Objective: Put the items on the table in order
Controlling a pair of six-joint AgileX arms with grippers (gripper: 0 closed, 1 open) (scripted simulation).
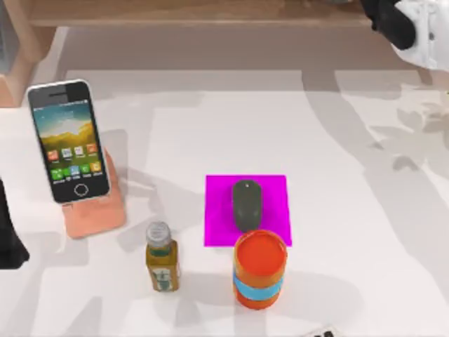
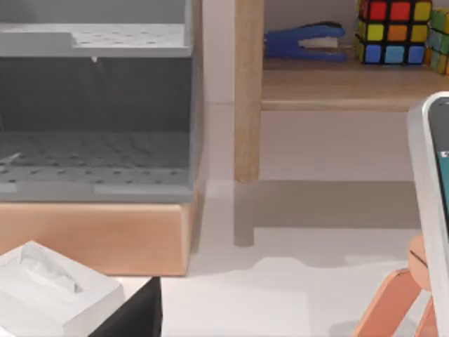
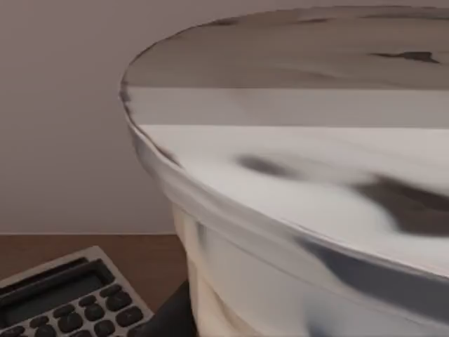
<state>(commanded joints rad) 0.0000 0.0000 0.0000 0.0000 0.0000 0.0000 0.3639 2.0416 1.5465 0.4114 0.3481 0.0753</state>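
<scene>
1. Fingers on both arms — I cannot tell if they are open or closed. The left arm [image 1: 8, 242] sits at the worktop's left edge, the right arm [image 1: 410, 24] at the far right corner.
2. The mouse [image 1: 246, 203] lies on the magenta pad [image 1: 217, 232]. It looks light, hard and smooth — best pinched across its narrow sides.
3. The smartphone [image 1: 69, 140] leans on a peach stand [image 1: 95, 214], left on the worktop [image 1: 351, 210]. It looks thin, slippery and easy to break, so hold its long edges.

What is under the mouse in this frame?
The dark grey mouse lies on a square magenta pad, which rests flat on the white table. The pad's patch beneath the mouse is covered, and the orange can hides its near edge.
</scene>
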